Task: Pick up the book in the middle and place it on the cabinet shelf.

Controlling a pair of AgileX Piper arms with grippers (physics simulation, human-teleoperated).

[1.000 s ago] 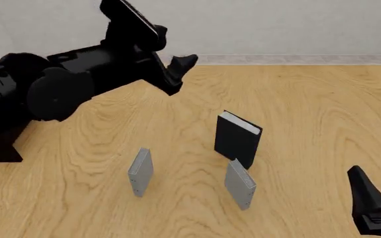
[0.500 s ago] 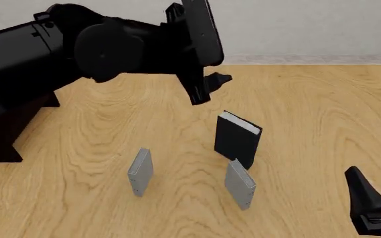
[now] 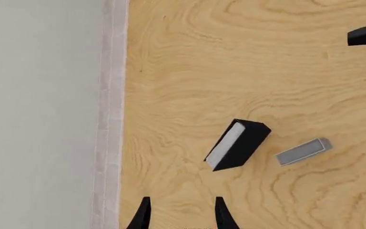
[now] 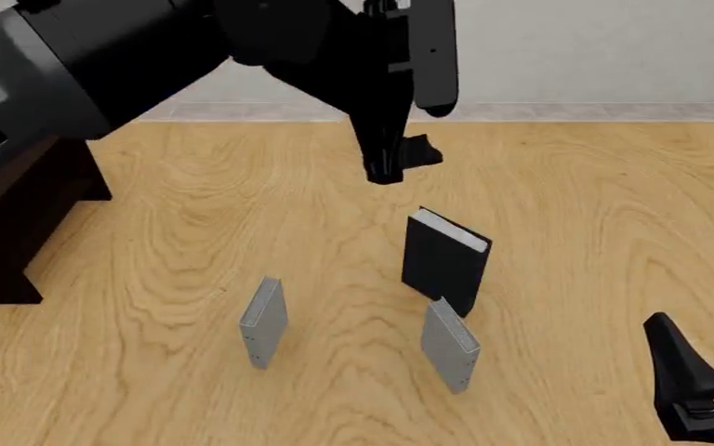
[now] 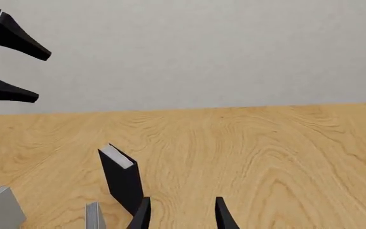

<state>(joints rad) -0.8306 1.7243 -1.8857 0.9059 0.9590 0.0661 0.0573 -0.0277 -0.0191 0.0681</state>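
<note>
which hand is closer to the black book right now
Left. The left hand hangs open in the air just above and behind the black book, not touching it. The right hand sits open low at the near right, farther off.

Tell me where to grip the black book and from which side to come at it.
Grip the black book across its two broad covers near the top edge, coming down from above. It stands upright on the table with its white page edge showing on top, and the thin grey book stands close in front, so a low approach looks crowded. The left gripper hangs open above and behind it.
</note>
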